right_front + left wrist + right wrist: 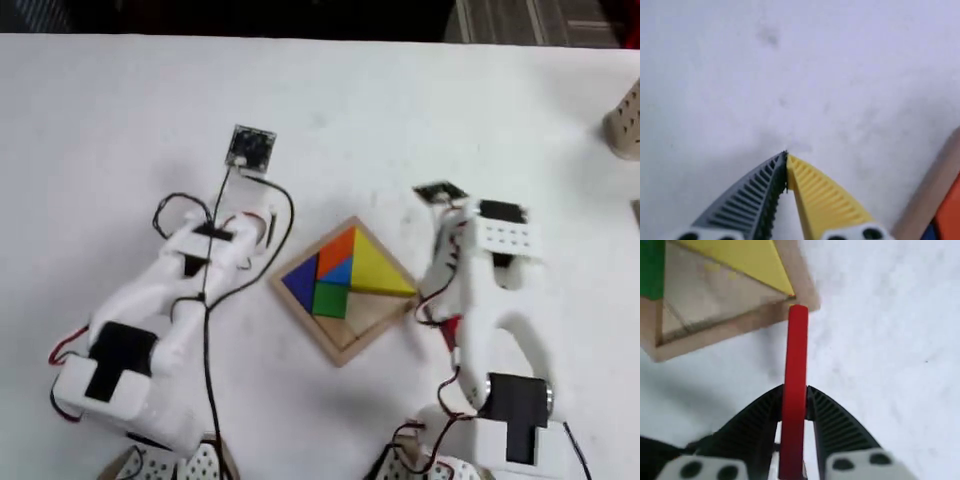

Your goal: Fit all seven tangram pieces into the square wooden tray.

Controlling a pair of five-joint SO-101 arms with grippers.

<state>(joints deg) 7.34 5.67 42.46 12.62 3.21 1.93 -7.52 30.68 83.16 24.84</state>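
The square wooden tray [340, 350] lies cornerwise between the two arms. It holds a yellow triangle [375, 268], an orange piece [338, 250], a blue piece [338, 273], a green square [330, 298] and a purple piece [298, 283]. Its near-right part is bare wood [700, 295]. My right gripper [795, 390] is shut on a red piece [797, 340] held on edge, whose tip reaches the tray's right corner [802, 300] beside the yellow triangle [740, 255]. My left gripper [786, 156] is shut with nothing in it, over white table left of the tray's rim [932, 197].
A small black board [250, 147] with a black cable lies behind the left arm, and another one [438, 192] behind the right arm. A wooden object [625, 125] stands at the far right edge. White table stretches open toward the back.
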